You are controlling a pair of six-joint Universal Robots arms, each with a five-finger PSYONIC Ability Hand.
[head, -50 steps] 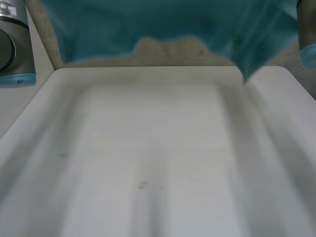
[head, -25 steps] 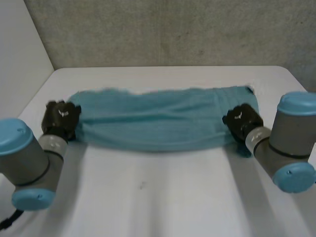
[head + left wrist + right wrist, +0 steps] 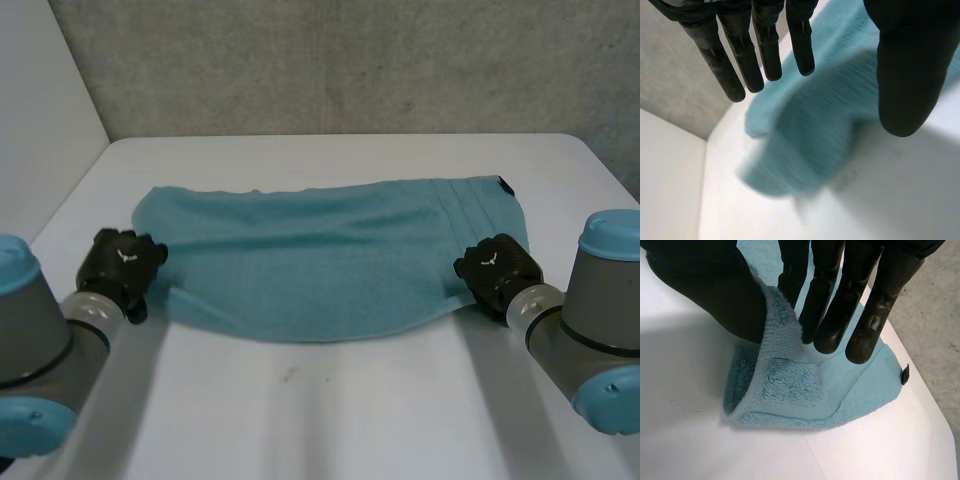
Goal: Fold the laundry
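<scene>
A teal towel (image 3: 330, 255) lies flat across the middle of the white table (image 3: 330, 420), its long side running left to right. My left hand (image 3: 122, 262) is at the towel's left end. In the left wrist view its fingers (image 3: 765, 50) are straight and apart from the thumb, and the towel (image 3: 815, 135) lies loose below them. My right hand (image 3: 495, 265) sits at the towel's near right corner. There the thumb (image 3: 715, 290) and fingers pinch a raised fold of the towel's edge (image 3: 782, 325).
A small black tag (image 3: 905, 374) marks the towel's far right corner (image 3: 505, 185). A grey wall (image 3: 330, 60) runs behind the table's far edge, and a white wall (image 3: 40, 110) stands at the left. Bare tabletop lies in front of the towel.
The towel, held up high a second ago, has come down flat on the table. My left hand has opened and let go of its end; the right hand keeps its pinch.
</scene>
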